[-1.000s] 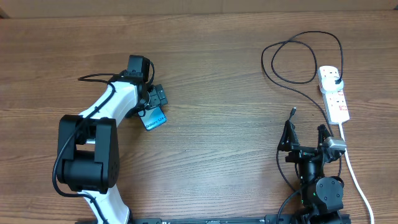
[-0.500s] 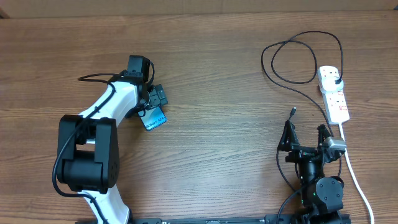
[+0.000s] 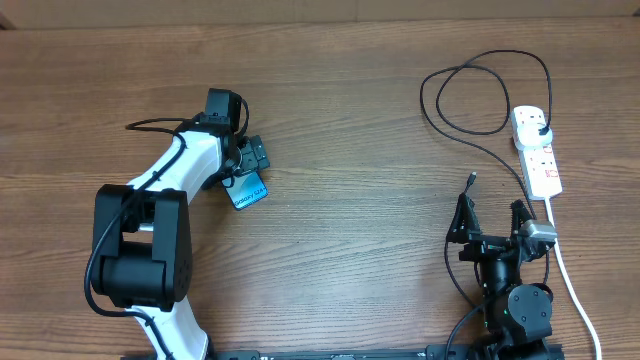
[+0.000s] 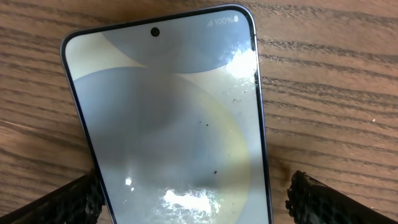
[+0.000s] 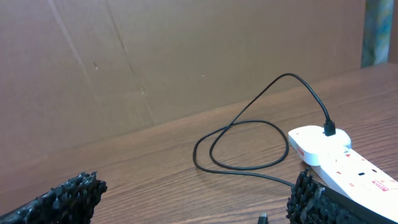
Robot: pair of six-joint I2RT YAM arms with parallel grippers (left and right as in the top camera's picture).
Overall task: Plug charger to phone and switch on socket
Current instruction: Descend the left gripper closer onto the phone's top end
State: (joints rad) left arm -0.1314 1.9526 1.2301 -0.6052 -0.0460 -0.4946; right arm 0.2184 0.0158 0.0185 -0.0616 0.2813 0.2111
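Observation:
The phone (image 3: 249,190) lies flat on the wooden table, its blue screen up; in the left wrist view (image 4: 168,118) its screen fills about half the frame. My left gripper (image 3: 247,160) is open, its fingers on either side of the phone's middle, not touching it. The charger, a thin black cable (image 3: 470,85), loops at the back right; its plug sits in the socket (image 3: 537,150), a white power strip, and its connector tip (image 3: 470,180) lies loose on the table. My right gripper (image 3: 493,215) is open and empty, high above the table.
The socket's thick white lead (image 3: 570,275) runs down the right side past my right arm. A brown cardboard wall (image 5: 155,56) stands behind the table's far edge. The socket (image 5: 339,158) lies to the right of my right gripper.

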